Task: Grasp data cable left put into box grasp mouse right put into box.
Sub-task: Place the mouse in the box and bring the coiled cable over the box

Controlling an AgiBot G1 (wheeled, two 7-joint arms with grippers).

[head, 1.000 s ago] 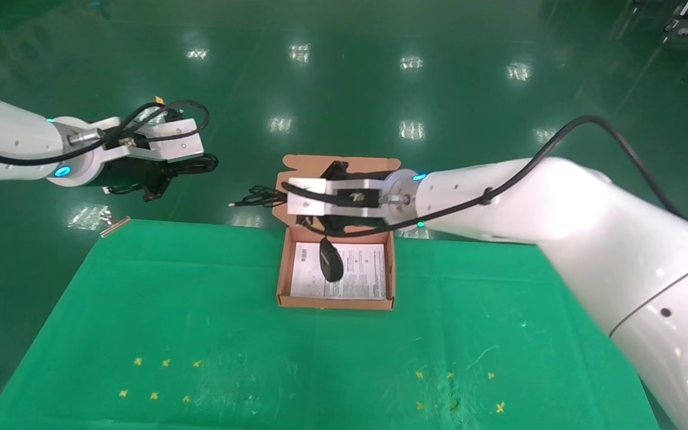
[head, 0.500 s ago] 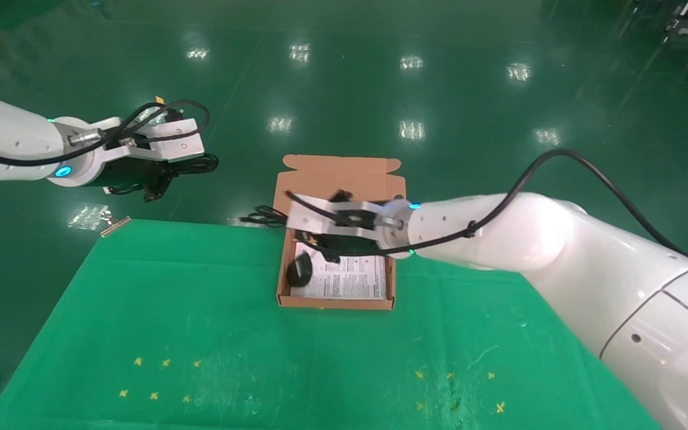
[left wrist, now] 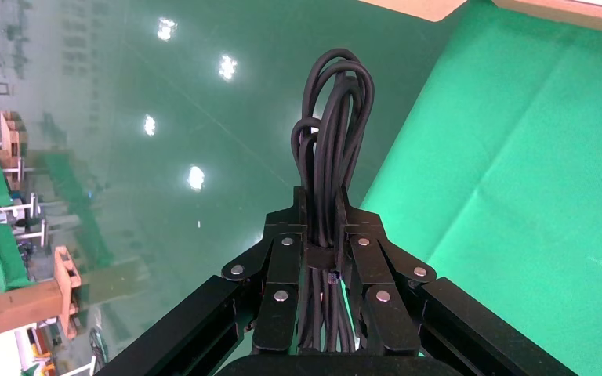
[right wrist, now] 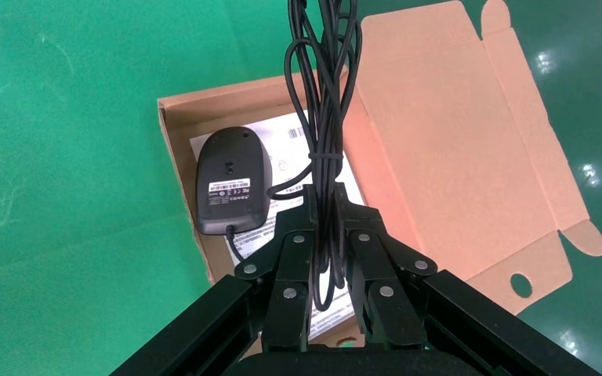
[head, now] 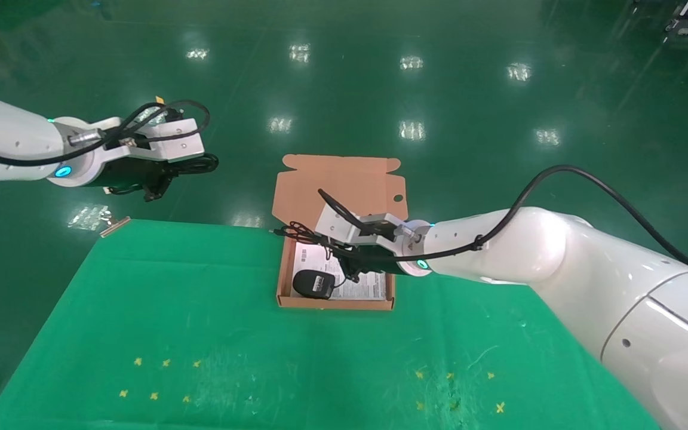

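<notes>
While the right end effector (head: 344, 263) pinches the bundled cord (right wrist: 325, 117) over the box (head: 285, 263), mouse (head: 313, 283) lying label-up inside on the white sheet (head: 368, 289), left end effector (head: 162, 176) clamped on data cable (left wrist: 333, 149), beyond the desk (head: 200, 334) edge.

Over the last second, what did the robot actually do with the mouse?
The right hand came down, and the mouse, which had dangled by its cord, now lies label-up inside the box. The hand still pinches the cord. The left hand stayed off the table, holding the data cable.
</notes>
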